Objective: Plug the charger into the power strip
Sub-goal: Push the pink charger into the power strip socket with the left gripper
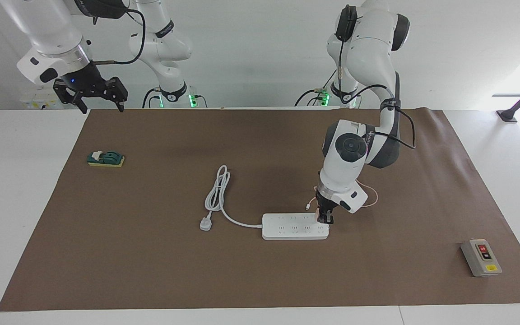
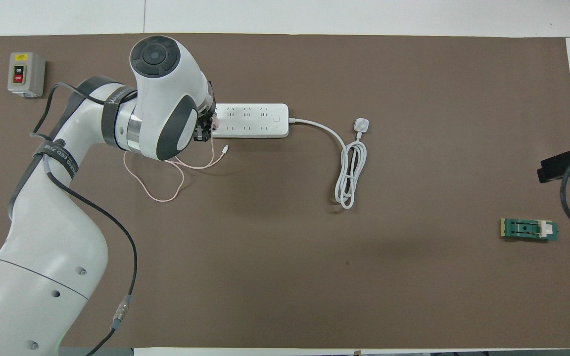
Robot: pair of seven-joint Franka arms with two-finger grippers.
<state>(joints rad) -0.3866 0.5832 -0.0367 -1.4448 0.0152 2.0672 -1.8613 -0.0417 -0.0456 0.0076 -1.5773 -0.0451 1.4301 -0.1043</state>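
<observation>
- Two arms are showing: the right one is waiting raised, its right gripper [image 1: 92,97] hanging with jaws spread wide and empty over the edge of the brown mat [image 1: 260,280] at the right arm's end, well apart from the power strip [image 1: 294,227].
- A green block on a yellow pad [image 1: 105,159] is lying nearer to the robots than the power strip, toward the right arm's end.
- The power strip's white cord [image 1: 217,194] is coiling nearer to the robots than the strip, its plug [image 1: 205,224] lying beside the strip.
- The left gripper [image 1: 324,215] is standing clenched on the charger [image 1: 319,211], pressing down on the power strip's end toward the left arm.
- The charger's pink cable [image 2: 166,178] is trailing over the mat just nearer to the robots than the strip.
- A grey switch box [image 1: 481,257] is sitting farther from the robots than the power strip, at the left arm's end.
</observation>
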